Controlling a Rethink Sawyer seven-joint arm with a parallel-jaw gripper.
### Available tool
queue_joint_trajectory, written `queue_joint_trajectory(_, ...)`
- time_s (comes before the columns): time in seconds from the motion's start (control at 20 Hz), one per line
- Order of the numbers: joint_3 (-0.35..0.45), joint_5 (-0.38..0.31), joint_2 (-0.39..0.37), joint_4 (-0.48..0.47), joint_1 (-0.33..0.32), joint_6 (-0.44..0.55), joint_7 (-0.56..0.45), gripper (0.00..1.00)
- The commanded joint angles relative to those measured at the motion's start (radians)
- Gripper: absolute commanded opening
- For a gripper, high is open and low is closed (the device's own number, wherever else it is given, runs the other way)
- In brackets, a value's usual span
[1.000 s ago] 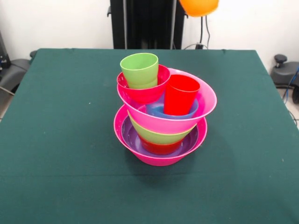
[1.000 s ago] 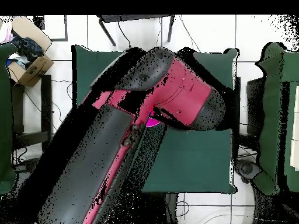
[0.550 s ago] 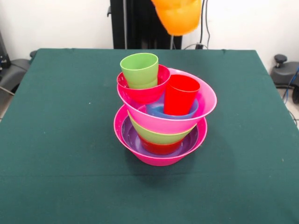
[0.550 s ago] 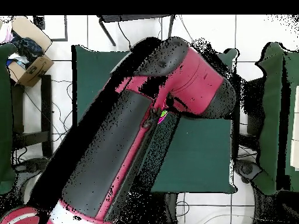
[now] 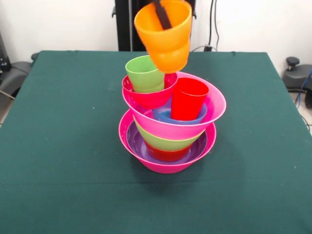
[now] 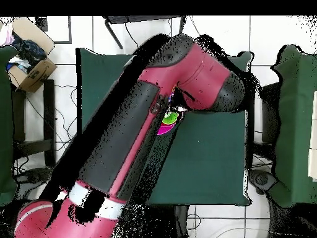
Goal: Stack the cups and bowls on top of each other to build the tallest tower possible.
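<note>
Orange glossy plastic cup (image 5: 164, 33) hangs tilted at the tower's (image 5: 168, 122) twelve o'clock, over the lime green cup (image 5: 146, 73), apparently for nesting; gripper (image 5: 163, 12) jaws pinch its rim.

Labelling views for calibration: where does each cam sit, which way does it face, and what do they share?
Front view: across the table, facing the tower; only the fingers show, one inside the orange cup.
Overhead view: above, looking straight down; the arm hides almost the whole tower.
Shared: the green table and a sliver of pink bowl.
</note>
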Motion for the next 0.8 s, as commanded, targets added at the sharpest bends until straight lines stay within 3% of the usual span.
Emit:
queue_joint_trajectory(0.05,0.062,-0.077,0.115,-0.056,-0.019,0.143,-0.237,0.00)
queue_joint_trajectory(0.5,0.003,-0.153,0.154,-0.051,-0.021,0.132,-0.241,0.00)
queue_joint_trajectory(0.8,-0.030,-0.173,0.106,-0.017,0.005,0.083,-0.222,0.00)
